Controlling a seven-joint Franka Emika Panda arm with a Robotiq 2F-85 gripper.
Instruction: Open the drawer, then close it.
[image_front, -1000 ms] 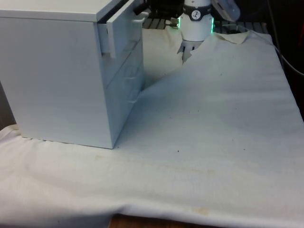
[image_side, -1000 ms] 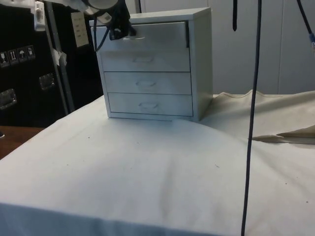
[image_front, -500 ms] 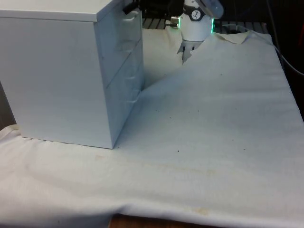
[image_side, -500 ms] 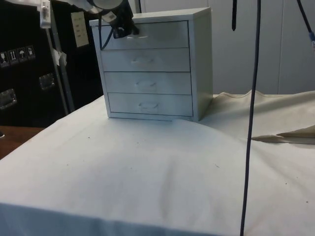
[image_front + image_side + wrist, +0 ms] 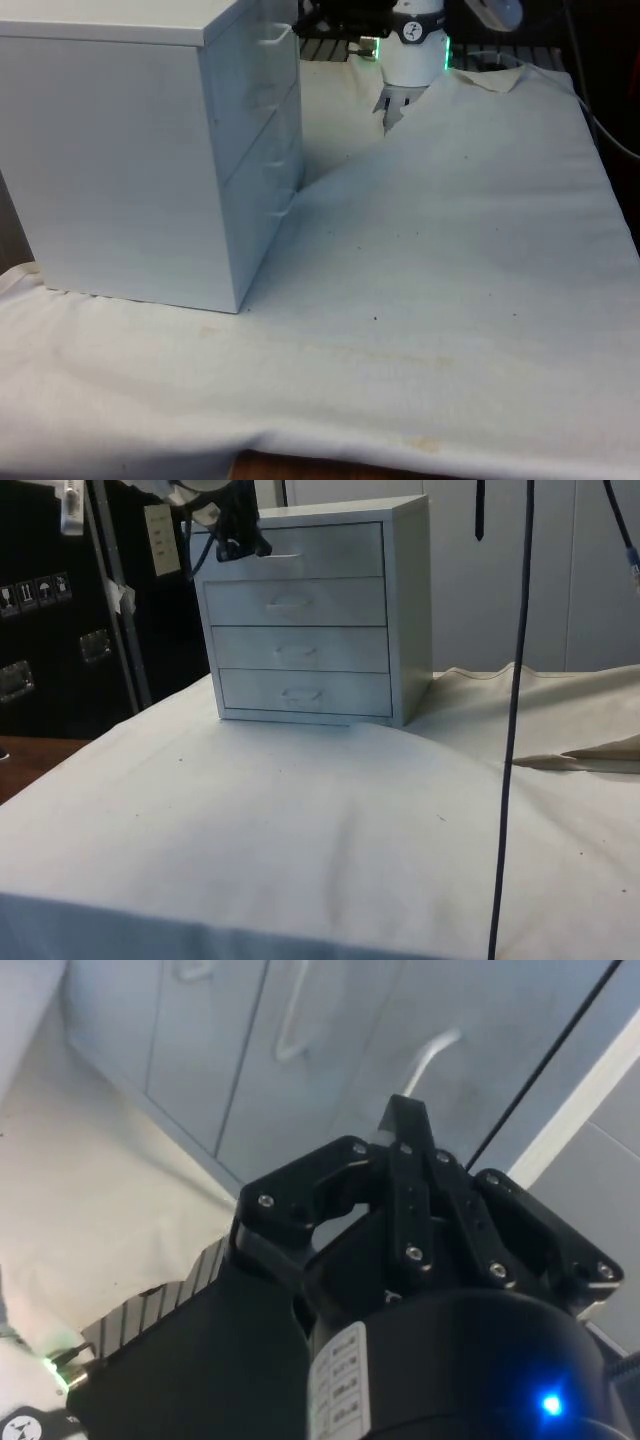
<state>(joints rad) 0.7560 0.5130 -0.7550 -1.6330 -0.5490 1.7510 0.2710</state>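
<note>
A white chest of drawers [image 5: 120,160] stands at the front view's left, and its four drawer fronts face the side view [image 5: 300,620]. The top drawer [image 5: 330,552] sits flush with the others. My black gripper [image 5: 252,548] hovers just off that drawer's front, a short gap from its handle [image 5: 285,555]. In the wrist view the fingers [image 5: 405,1160] are pressed together with nothing between them, and the gripper [image 5: 405,1112] points at the pale curved handle [image 5: 432,1052]. In the front view the gripper [image 5: 310,12] is near the chest's top far corner.
The white cloth [image 5: 450,280] covers the table, with wrinkles and a raised fold [image 5: 590,755] at the side view's right. A dark cable [image 5: 512,720] hangs close to the side camera. Lower drawer handles [image 5: 302,693] face the open table.
A second ago the top drawer stood slightly open; it was then pushed flush. Since half a second ago the gripper has drawn back a little from the drawer front.
</note>
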